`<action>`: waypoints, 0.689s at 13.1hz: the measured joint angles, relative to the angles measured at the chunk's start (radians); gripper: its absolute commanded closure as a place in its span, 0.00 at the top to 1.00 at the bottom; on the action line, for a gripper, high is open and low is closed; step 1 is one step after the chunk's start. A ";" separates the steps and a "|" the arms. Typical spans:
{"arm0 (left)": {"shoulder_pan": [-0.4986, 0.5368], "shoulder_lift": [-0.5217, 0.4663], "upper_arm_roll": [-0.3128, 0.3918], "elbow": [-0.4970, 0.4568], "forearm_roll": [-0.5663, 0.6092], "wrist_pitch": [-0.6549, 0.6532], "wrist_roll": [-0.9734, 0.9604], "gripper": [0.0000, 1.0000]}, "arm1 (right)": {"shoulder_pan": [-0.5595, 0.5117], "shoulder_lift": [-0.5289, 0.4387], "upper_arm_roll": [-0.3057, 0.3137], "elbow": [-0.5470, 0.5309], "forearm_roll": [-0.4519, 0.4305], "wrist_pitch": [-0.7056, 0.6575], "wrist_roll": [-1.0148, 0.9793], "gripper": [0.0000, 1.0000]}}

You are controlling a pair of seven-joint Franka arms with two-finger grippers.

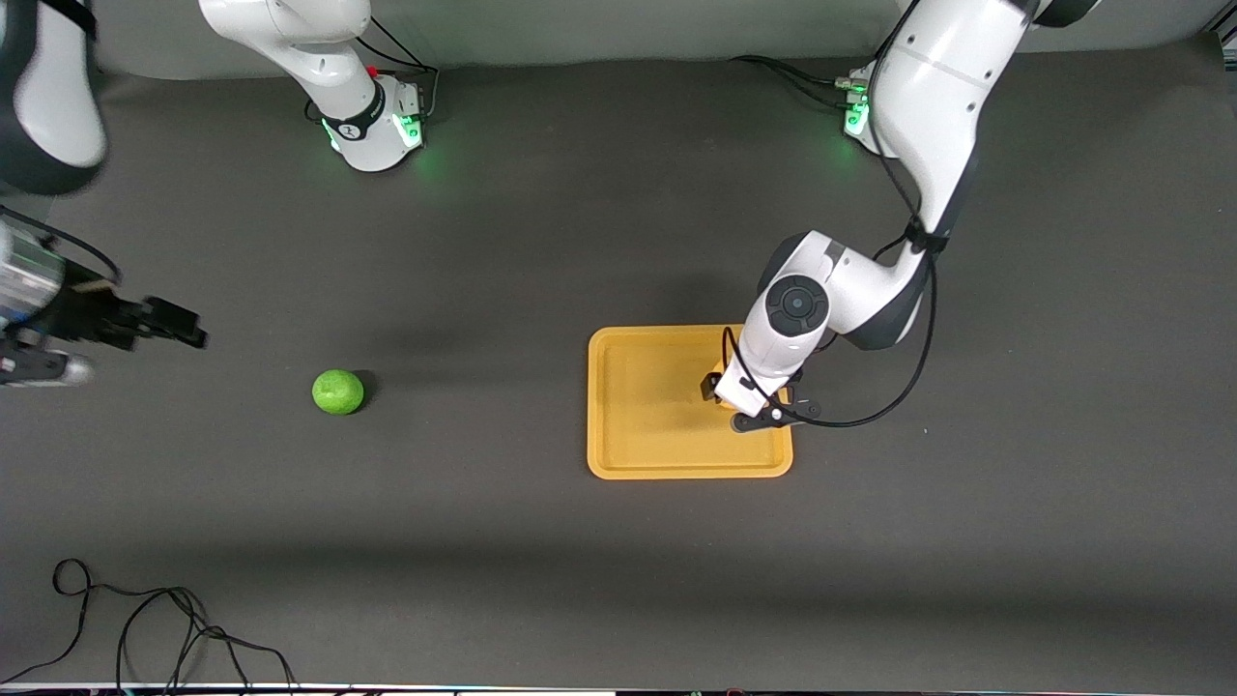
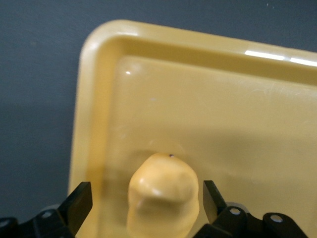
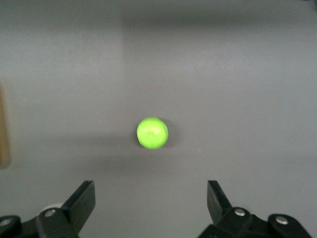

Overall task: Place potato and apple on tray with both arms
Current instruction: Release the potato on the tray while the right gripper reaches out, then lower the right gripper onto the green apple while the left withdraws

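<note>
Potato (image 2: 162, 196) sits on the tray (image 1: 638, 454), mostly hidden by the left gripper (image 1: 759, 406), whose fingers are spread around it, not touching. Apple (image 1: 338, 391) lies on the table toward the right arm's end. Right gripper (image 1: 169, 324) is held open, partly cut off.

Potato (image 2: 162, 198) seemingly mostly arm-hidden.

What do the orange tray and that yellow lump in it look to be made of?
The tray looks like smooth moulded plastic: its rounded rim catches glossy highlights. The potato, lying between the left gripper's open fingers, has a smooth, faintly shiny, even-coloured skin, so it is probably a plastic or foam replica.
</note>
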 measured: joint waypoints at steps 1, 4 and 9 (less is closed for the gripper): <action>0.010 -0.042 0.002 0.015 0.001 -0.084 0.027 0.99 | 0.010 0.003 0.000 -0.070 0.003 0.089 0.002 1.00; 0.112 -0.200 0.005 0.065 -0.007 -0.381 0.238 0.98 | 0.040 0.019 0.000 -0.278 0.005 0.385 0.035 1.00; 0.354 -0.414 0.013 0.178 -0.046 -0.797 0.602 0.96 | 0.042 0.119 -0.001 -0.469 0.005 0.713 0.037 1.00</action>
